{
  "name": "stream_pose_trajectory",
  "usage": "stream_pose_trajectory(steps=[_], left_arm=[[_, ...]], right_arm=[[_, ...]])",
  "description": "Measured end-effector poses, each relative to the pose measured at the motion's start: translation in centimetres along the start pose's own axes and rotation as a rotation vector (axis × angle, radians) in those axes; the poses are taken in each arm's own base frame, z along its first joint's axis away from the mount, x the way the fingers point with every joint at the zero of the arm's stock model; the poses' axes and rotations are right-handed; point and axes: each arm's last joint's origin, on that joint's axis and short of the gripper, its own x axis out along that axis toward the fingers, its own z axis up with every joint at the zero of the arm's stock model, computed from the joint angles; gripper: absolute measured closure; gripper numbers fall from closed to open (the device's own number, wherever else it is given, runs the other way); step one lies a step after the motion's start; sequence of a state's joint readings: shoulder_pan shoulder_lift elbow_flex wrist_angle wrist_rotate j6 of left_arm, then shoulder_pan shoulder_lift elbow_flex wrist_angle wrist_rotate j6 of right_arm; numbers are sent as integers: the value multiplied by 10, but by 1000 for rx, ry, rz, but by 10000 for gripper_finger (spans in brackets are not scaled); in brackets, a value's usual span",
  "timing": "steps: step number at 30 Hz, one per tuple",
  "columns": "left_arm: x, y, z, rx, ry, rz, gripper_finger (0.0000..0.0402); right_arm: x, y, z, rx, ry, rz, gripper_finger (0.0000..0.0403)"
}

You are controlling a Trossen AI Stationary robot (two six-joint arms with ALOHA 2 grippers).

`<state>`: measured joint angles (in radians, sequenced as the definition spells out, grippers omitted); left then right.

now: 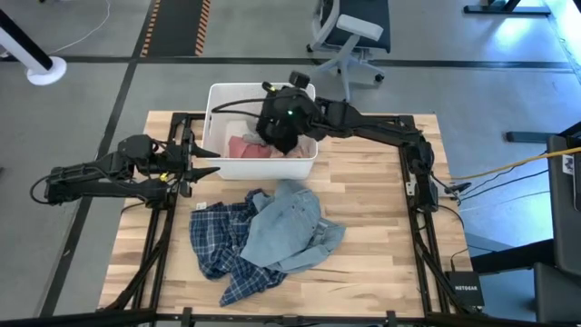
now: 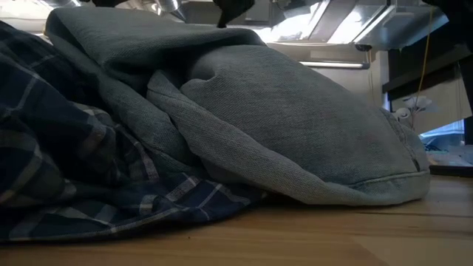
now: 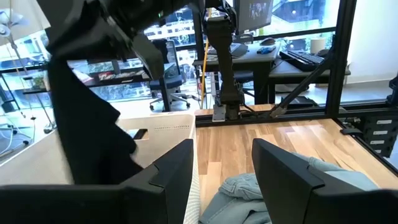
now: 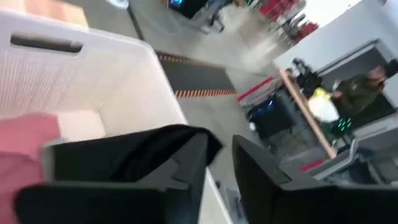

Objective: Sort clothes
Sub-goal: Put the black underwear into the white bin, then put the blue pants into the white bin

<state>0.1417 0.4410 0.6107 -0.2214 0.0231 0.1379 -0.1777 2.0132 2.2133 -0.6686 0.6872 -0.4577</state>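
Note:
A white bin stands at the table's far edge with a pink piece lying in it. My right gripper hovers over the bin, its fingers a little apart, and a black piece hangs from it into the bin. My left gripper waits open and level beside the bin's left near corner. Nearer, the grey-blue piece lies crumpled partly on the blue-white plaid shirt, and both rest on the wooden top. My right gripper touches the black piece, which lies bunched against and over one finger. The gap between the fingertips shows floor, not cloth. The cloth hangs slack below the gripper, over the bin. Whether any of it is pinched, I cannot tell.
Bare wood lies to the right of the bin and along the table's near edge. Black frame rails run along both table sides. An office chair stands beyond the far edge. In the low view the grey-blue piece and plaid shirt fill the picture.

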Motion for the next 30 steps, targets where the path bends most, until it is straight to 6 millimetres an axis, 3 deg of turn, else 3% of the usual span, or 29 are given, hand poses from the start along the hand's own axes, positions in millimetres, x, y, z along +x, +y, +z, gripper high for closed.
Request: stream_pose_trajectory(steps=[5,10,18,23,30], left_arm=[[0,0,0,0,0,0,242],[0,0,0,0,3,0,242],[1,0,-1,6,7,-1,242],[1,0,-1,-6,10,-2,242],[3,0,-1,-19,16,-2,242]], right_arm=[[-1,7,-8,-27,29,146,243],[-15,19,-11,-93,50,304,210],[-76,63,1,-285,72,206,205],[-117,95,5,-348,34,256,205],[-158,154,-11,-404,16,355,205]])
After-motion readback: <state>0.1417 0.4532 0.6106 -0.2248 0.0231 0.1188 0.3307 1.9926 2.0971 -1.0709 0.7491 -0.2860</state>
